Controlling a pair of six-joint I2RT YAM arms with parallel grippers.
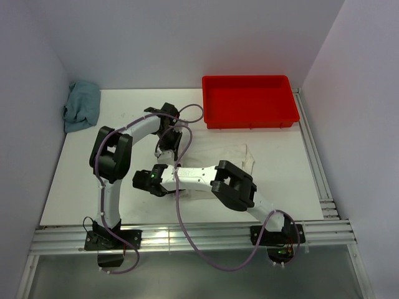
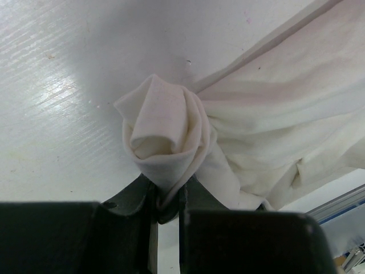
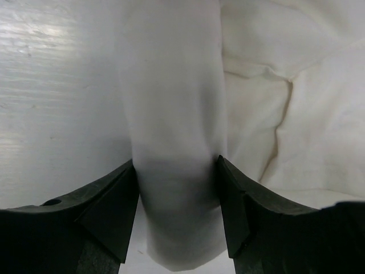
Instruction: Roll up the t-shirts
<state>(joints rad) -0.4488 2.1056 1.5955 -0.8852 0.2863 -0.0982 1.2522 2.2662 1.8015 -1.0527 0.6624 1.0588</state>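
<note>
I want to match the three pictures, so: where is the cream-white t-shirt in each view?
Top external: t-shirt at the middle of the table, partly under the arms.
Left wrist: t-shirt fills centre and right; its rolled end is pinched in the left gripper.
Right wrist: its roll runs down the middle, between the fingers of the right gripper; flat cloth at right.
Shared landmark: the white table.

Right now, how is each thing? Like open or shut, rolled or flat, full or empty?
t-shirt: partly rolled, the rest lying wrinkled and unrolled.
left claw: shut on the t-shirt's rolled end.
right claw: shut on the t-shirt's rolled part, a finger on each side.
tray: empty.
cloth: crumpled in the far left corner.
</note>
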